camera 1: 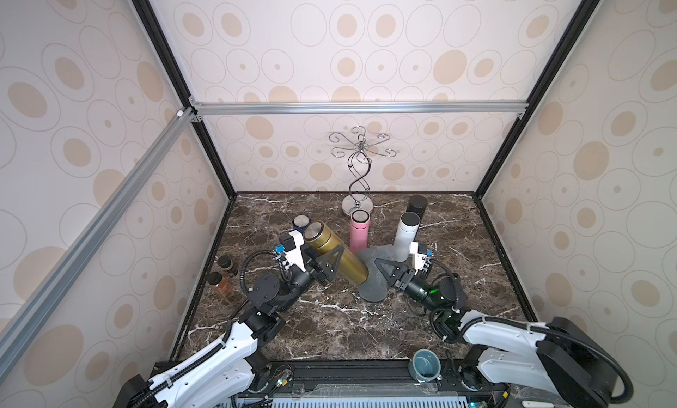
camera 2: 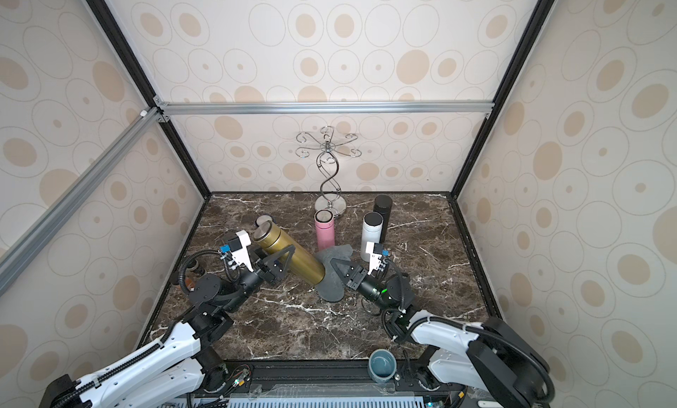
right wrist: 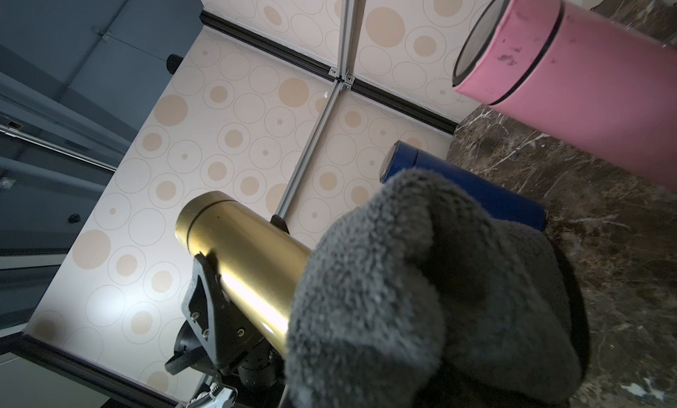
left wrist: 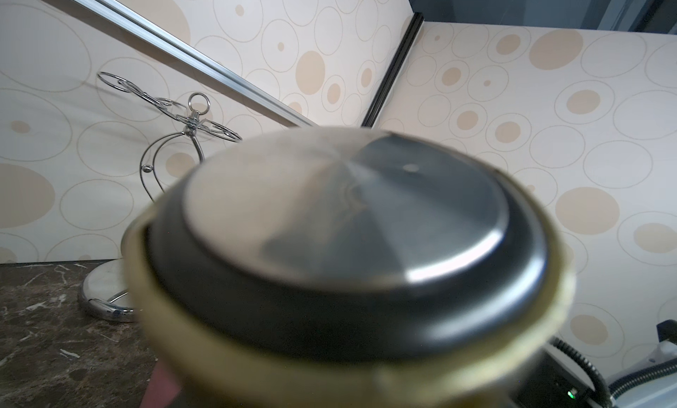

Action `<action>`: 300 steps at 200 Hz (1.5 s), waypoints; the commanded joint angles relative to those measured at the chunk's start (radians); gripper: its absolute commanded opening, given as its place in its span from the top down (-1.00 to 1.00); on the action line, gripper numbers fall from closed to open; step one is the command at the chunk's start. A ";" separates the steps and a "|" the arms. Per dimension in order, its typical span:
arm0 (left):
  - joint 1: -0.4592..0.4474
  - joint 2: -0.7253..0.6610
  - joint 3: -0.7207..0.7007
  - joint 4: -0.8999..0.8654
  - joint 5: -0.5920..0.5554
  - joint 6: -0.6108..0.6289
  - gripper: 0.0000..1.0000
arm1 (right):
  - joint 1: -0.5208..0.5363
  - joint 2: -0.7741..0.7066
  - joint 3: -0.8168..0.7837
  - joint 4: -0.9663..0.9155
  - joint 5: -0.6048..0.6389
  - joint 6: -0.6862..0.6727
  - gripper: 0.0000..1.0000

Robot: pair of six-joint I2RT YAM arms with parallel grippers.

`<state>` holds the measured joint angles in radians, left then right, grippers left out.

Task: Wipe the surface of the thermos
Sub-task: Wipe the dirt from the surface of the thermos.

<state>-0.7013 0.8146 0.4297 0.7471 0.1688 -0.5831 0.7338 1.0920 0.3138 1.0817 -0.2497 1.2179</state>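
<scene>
Gold metal thermos [camera 1: 353, 265] tilts above the marble tabletop [camera 1: 329, 333], long axis diagonal, cap up toward back left, base against a grey fleecy cloth [camera 1: 372, 289]. Left gripper [camera 1: 335, 257] clamps its middle; right gripper [camera 1: 381, 265] pinches the cloth.

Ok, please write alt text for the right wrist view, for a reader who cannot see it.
A grey cloth hides one end of a tilted gold thermos that the left gripper clamps. Beyond are a pink thermos and a blue thermos on dark marble.

Pink flask [camera 1: 358, 235], white flask [camera 1: 404, 239] and chrome rack [camera 1: 350, 204] stand upright on marble table [camera 1: 329, 333].
</scene>
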 commanded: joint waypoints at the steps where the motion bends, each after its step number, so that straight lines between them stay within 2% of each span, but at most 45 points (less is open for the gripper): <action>1: 0.000 0.000 0.018 0.098 0.112 0.038 1.00 | -0.007 -0.134 0.129 -0.290 -0.043 -0.113 1.00; 26: -0.001 0.031 -0.009 0.199 0.247 0.052 1.00 | -0.028 -0.157 0.263 -0.418 -0.126 -0.172 1.00; 46: -0.001 0.062 -0.018 0.269 0.339 0.043 1.00 | -0.071 -0.093 0.332 -0.350 -0.235 -0.100 1.00; 66: -0.001 0.082 -0.020 0.300 0.376 0.046 1.00 | -0.097 0.002 0.362 -0.195 -0.311 0.023 1.00; 106: 0.001 0.119 -0.010 0.304 0.406 0.064 1.00 | -0.097 0.162 0.426 -0.055 -0.439 0.145 1.00; 145: 0.010 0.172 -0.008 0.357 0.403 0.069 1.00 | -0.093 0.174 0.402 -0.066 -0.482 0.144 1.00; 172: 0.021 0.203 0.000 0.386 0.408 0.068 1.00 | -0.093 0.122 0.354 -0.165 -0.482 0.090 1.00; 206: 0.037 0.222 0.008 0.413 0.413 0.061 1.00 | -0.093 0.032 0.315 -0.426 -0.474 -0.037 1.00; 262: 0.054 0.229 0.020 0.426 0.416 0.055 1.00 | -0.093 -0.012 0.233 -0.567 -0.458 -0.087 1.00; 300: 0.057 0.238 0.006 0.405 0.405 0.067 1.00 | -0.093 -0.040 0.257 -0.819 -0.376 -0.226 1.00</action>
<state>-0.6563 1.0603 0.3912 1.0348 0.6010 -0.5266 0.6270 1.0748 0.5659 0.4923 -0.6373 1.0924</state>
